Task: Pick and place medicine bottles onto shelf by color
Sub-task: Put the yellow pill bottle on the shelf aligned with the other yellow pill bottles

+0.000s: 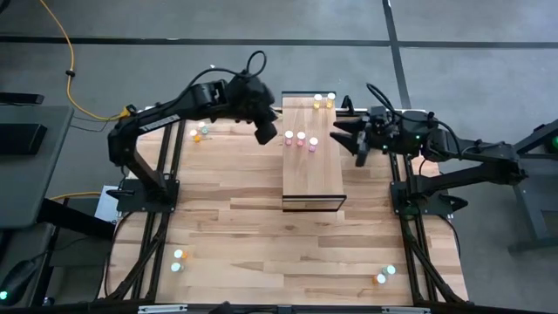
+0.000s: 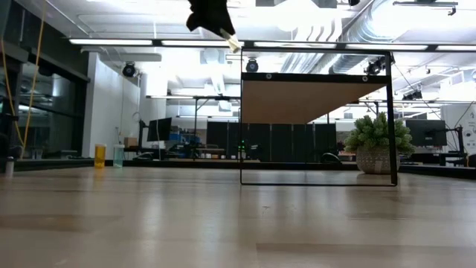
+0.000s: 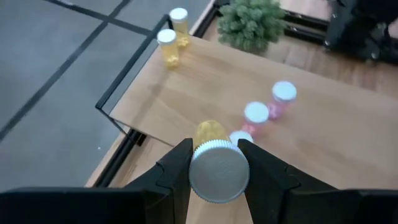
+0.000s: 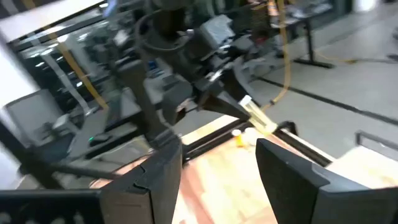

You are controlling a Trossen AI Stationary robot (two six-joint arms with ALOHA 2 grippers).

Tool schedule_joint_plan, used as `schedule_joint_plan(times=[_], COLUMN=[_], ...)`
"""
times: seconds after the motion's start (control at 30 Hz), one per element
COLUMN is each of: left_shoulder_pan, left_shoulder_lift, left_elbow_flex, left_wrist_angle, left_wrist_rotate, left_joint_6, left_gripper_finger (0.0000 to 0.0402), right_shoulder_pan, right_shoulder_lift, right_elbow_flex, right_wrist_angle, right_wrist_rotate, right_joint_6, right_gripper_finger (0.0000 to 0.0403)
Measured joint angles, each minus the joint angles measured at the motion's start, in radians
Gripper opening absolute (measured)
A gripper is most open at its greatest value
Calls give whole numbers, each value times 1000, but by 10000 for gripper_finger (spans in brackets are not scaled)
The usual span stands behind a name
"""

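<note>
My left gripper hovers over the left edge of the shelf, shut on a yellow medicine bottle with a white cap. In the low view this gripper is high above the table. On the shelf top stand three pink bottles near its middle and two yellow bottles at its far end. My right gripper is moving, open, just right of the shelf, level, with nothing between its fingers. My left gripper pinches the yellow bottle between its two fingers at the capped end. The bottle lies along the fingers, cap toward the wrist, yellow body poking out past the fingertips. The fingers slant down from the table's left side. The bottle is lifted clear, above the shelf.
Loose bottles stand on the table: a few at the far left, some at the near left and some at the near right. A small potted plant stands beyond the shelf.
</note>
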Motion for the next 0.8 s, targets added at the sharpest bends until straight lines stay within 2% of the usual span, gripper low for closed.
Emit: schedule_joint_plan(times=[0.13,0.5,0.8], left_shoulder_pan=[17,25,24], left_shoulder_lift=[4,4,4], left_elbow_flex=[0,0,0], left_wrist_angle=[14,18,20], left_wrist_rotate=[35,72,78], left_joint_6=[-28,-74,-97], left_gripper_finger=[111,111,111], right_shoulder_pan=[-9,-82,-119], right_shoulder_lift=[23,105,113], right_elbow_flex=[0,0,0], right_wrist_angle=[0,13,27], right_wrist_rotate=[65,52,34], right_joint_6=[34,97,97], right_gripper_finger=[197,193,119])
